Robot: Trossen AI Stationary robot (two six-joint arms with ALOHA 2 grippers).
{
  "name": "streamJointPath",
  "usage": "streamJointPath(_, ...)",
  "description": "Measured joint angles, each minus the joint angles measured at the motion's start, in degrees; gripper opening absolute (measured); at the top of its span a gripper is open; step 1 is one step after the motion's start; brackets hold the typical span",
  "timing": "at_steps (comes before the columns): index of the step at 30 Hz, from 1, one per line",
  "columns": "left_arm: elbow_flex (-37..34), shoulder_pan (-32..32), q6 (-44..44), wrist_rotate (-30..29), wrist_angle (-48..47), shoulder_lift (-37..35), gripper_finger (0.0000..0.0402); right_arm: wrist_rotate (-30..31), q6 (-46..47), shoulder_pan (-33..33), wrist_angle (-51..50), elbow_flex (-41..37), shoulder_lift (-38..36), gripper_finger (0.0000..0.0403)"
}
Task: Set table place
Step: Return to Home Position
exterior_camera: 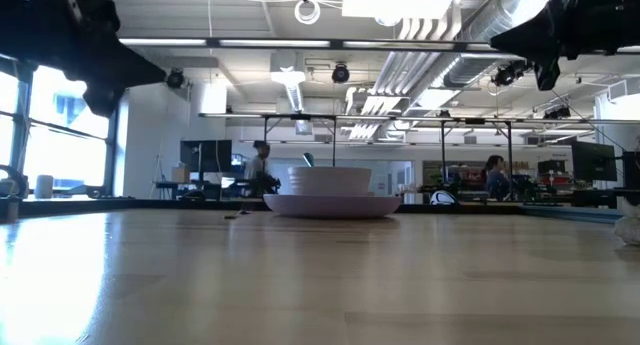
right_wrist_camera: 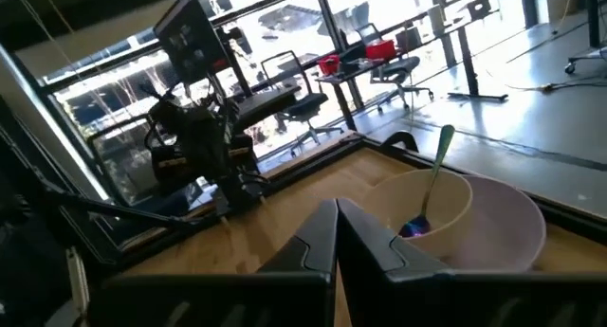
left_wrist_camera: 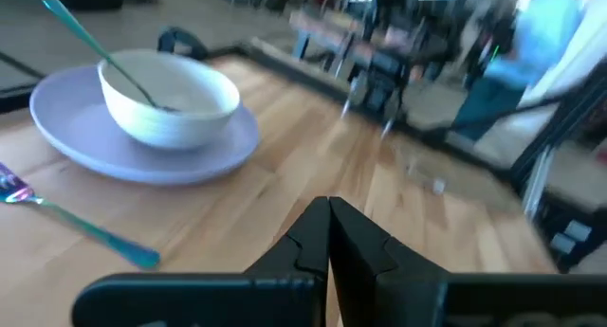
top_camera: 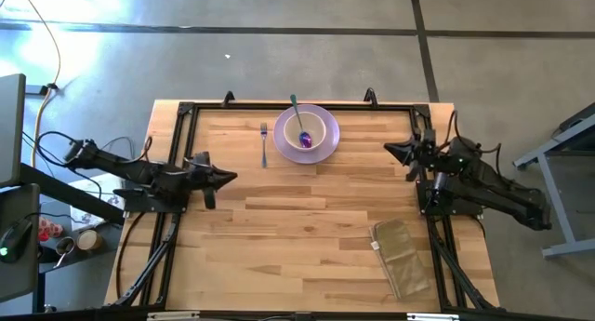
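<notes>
A round lavender plate (top_camera: 321, 144) lies at the table's far middle. A cream bowl (top_camera: 305, 130) sits on it. The spoon (top_camera: 298, 119) stands in the bowl, its teal handle leaning on the far rim. The fork (top_camera: 264, 144) lies flat on the wood left of the plate. My left gripper (top_camera: 232, 178) is shut and empty, above the table's left side. My right gripper (top_camera: 389, 148) is shut and empty, above the right side, pointing toward the plate. In the left wrist view the plate (left_wrist_camera: 85, 142), bowl (left_wrist_camera: 171, 95) and fork (left_wrist_camera: 85, 227) show beyond my shut fingers (left_wrist_camera: 329, 223).
A tan folded cloth (top_camera: 400, 256) lies at the near right of the wooden table (top_camera: 297, 237). A black metal frame (top_camera: 186, 112) edges the tabletop. Bare wood lies between the two grippers and toward the near edge.
</notes>
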Motion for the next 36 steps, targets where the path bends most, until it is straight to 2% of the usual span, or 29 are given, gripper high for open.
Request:
streamJointPath(5,-6.2,0.0,1.5,-0.5,1.7,-12.4,0.0,-0.4,-1.8,0.0,3.4,-4.0,-0.2,0.0)
streamJointPath(9,-5.9,-0.1,6.3,-0.2,1.3,-18.0,0.0,-0.6,-1.7,0.0,11.0,-9.5,-1.2,0.0)
streamJointPath(14,-5.8,-0.1,6.1,-1.0,-0.1,-16.3,0.0,-0.7,2.2,-0.3,16.2,-16.4,-2.9,0.0)
streamJointPath(24,-5.8,0.0,7.7,-1.0,-0.4,-15.9,0.0001,3.7,-1.9,-0.4,12.1,-16.3,-3.3,0.0)
streamJointPath(28,-5.8,0.0,7.9,-1.0,-0.4,-15.9,0.0001,4.0,-2.2,-0.4,8.6,-16.3,-3.2,0.0)
streamJointPath(36,-5.8,0.0,7.9,-1.0,-0.4,-15.9,0.0001,4.0,-1.9,-0.4,8.1,-16.2,-2.9,0.0)
